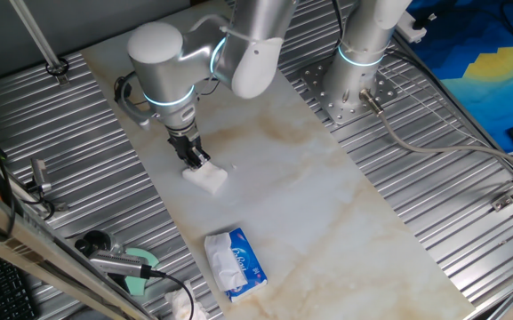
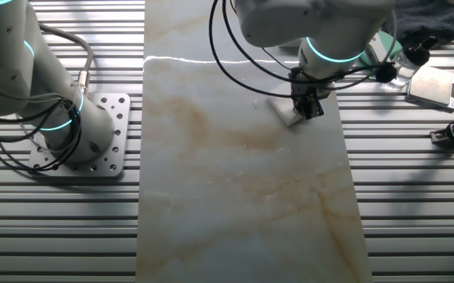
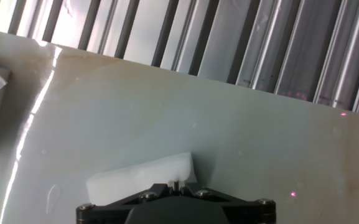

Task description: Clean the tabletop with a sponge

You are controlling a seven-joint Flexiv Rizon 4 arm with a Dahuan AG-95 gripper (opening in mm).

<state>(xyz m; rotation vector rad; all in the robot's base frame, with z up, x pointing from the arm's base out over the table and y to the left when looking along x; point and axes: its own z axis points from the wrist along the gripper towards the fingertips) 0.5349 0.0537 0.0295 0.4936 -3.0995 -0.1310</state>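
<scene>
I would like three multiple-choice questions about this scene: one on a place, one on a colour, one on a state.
1. Where is the sponge?
A. on the tabletop
B. on the ribbed metal
C. lifted in the air

2. What colour is the tissue pack?
A. red
B. blue and white
C. black

3. What is the gripper doing?
A. hanging open and empty
B. shut on the sponge
C. holding the tissue pack

Answers: 1 A, the sponge is pressed on the marble; 2 B, its wrapper shows both colours; 3 B, the fingers clamp the white block.
</scene>
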